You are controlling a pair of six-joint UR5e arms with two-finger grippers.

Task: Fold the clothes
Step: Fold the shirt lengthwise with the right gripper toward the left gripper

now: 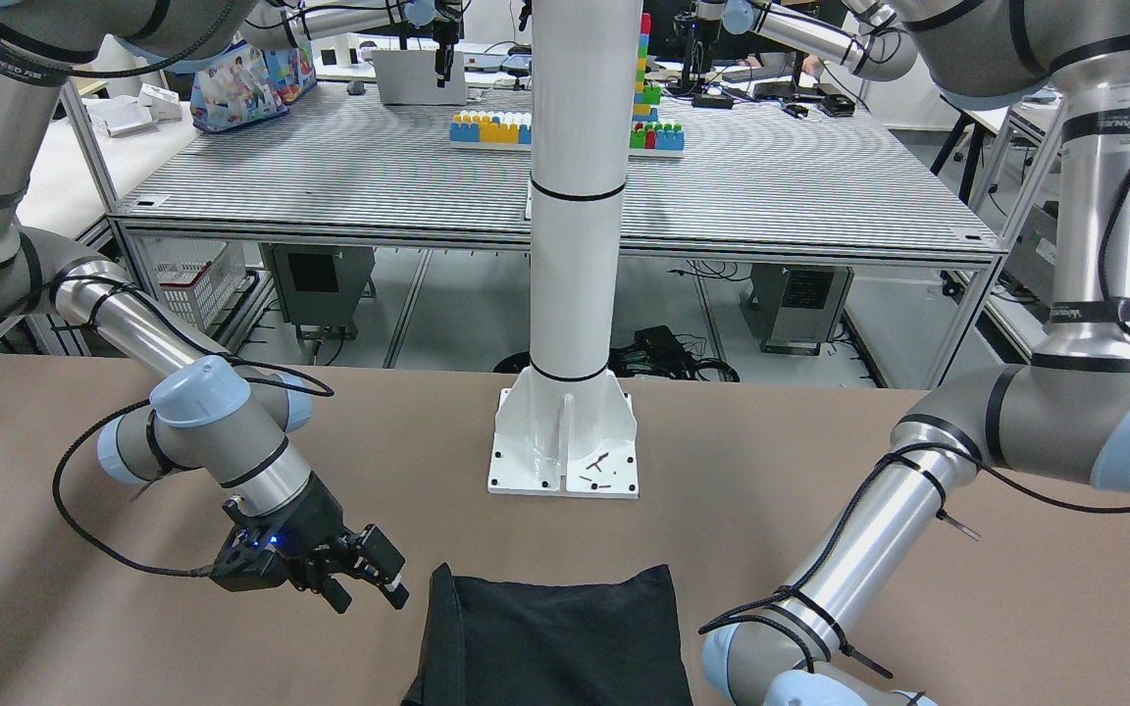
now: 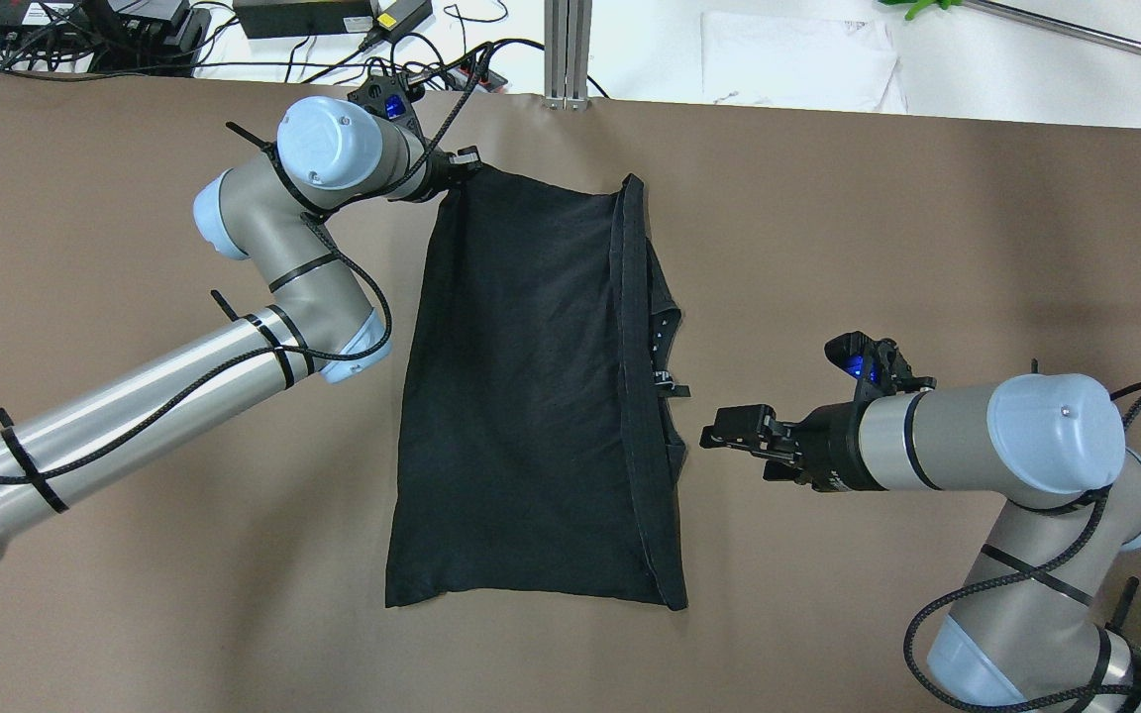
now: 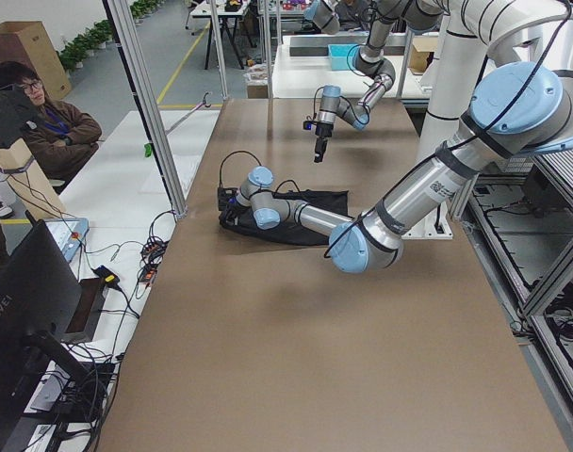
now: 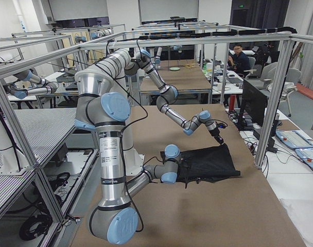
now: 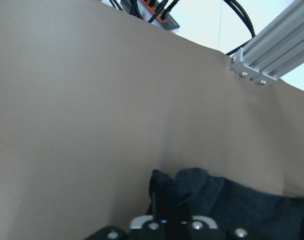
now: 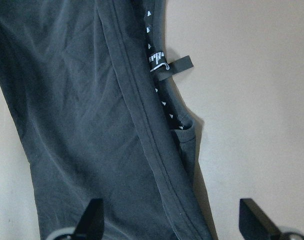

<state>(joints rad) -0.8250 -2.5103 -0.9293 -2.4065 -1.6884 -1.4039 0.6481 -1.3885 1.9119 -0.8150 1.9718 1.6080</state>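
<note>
The clothes (image 2: 521, 396) are one black garment lying flat mid-table, long side running near to far, with a doubled hem and a small white-printed tag (image 6: 159, 62) along its right edge. My left gripper (image 2: 465, 164) is shut on the garment's far left corner, and the pinched fabric (image 5: 179, 192) bunches between its fingers. My right gripper (image 2: 714, 434) stands open just right of the hem, apart from the cloth; its two fingertips (image 6: 94, 215) frame that edge. In the front view the same right gripper (image 1: 369, 596) hovers beside the garment (image 1: 555, 637).
The robot's white pillar base (image 1: 565, 441) stands on the brown table behind the garment. An aluminium post (image 2: 568, 50) and cables with a power strip (image 2: 303, 15) line the far edge. A person (image 3: 41, 122) sits beyond that edge.
</note>
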